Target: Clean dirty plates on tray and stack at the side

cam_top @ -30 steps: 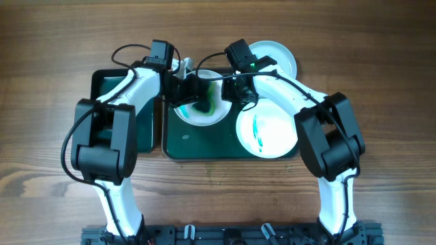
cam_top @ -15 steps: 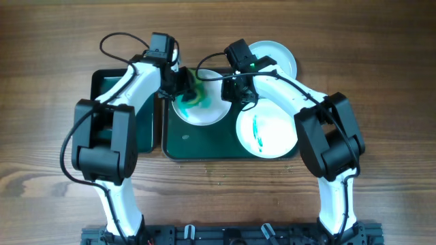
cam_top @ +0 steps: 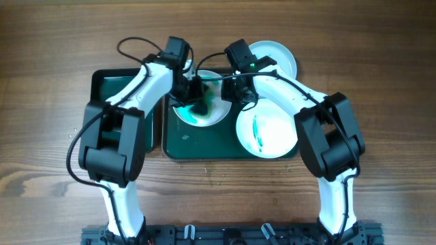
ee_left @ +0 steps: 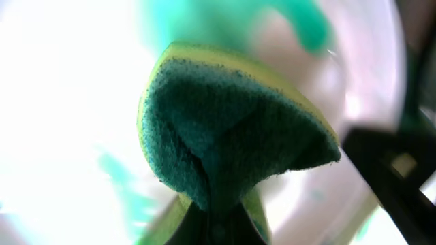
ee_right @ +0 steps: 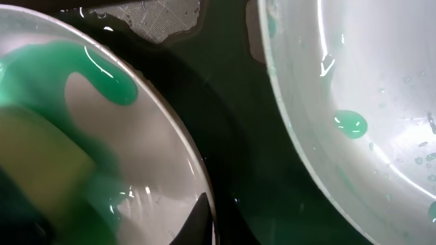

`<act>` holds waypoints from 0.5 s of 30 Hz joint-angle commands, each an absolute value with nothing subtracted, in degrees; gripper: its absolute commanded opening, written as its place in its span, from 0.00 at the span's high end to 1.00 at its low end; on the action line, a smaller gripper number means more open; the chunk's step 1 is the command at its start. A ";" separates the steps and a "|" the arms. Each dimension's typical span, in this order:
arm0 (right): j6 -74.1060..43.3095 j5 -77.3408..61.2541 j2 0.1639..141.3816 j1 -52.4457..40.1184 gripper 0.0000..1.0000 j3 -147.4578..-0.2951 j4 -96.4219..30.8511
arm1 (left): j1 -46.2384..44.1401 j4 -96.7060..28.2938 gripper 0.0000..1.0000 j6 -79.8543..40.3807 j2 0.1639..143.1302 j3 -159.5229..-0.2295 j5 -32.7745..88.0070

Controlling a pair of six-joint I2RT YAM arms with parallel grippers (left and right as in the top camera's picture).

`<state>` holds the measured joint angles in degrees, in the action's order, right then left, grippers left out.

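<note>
Green-yellow sponge (ee_left: 231,129) pinched in left gripper (cam_top: 195,94), pressed onto smeared plate (cam_top: 216,110) at rear left of tray (cam_top: 197,144). Right gripper (cam_top: 235,92) clamped on that plate's rim (both fingers visible). Second plate (cam_top: 267,133) on tray's right side.

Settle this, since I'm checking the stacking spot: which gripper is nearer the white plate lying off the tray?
Right. The right gripper pinches the smeared plate beside the off-tray plate; the left gripper, shut on the sponge, is farther, across that smeared plate.
</note>
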<state>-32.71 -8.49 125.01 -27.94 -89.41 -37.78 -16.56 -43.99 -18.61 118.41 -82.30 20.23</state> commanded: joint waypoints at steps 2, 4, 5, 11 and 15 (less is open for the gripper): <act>-32.51 -4.51 127.20 -27.68 0.96 -87.24 -38.61 | -17.54 -43.18 0.96 -15.20 119.15 -81.14 26.15; -32.47 -4.51 127.20 -27.68 0.96 -86.96 -38.41 | -16.64 -42.98 0.96 -15.46 119.15 -81.97 22.59; -32.45 -4.51 127.20 -27.68 0.96 -86.87 -38.41 | -16.14 -43.07 0.96 -15.49 119.15 -82.59 20.43; -31.94 -4.54 127.20 -27.68 0.96 -86.87 -38.30 | -14.87 -45.43 0.96 -18.68 119.15 -86.46 0.97; -32.16 -4.56 127.20 -27.68 0.96 -86.87 -38.15 | -15.18 -48.71 0.96 -20.99 119.15 -86.80 -9.96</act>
<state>-32.71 -8.54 125.01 -27.99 -89.34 -37.63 -15.49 -46.57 -18.00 118.41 -85.49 5.76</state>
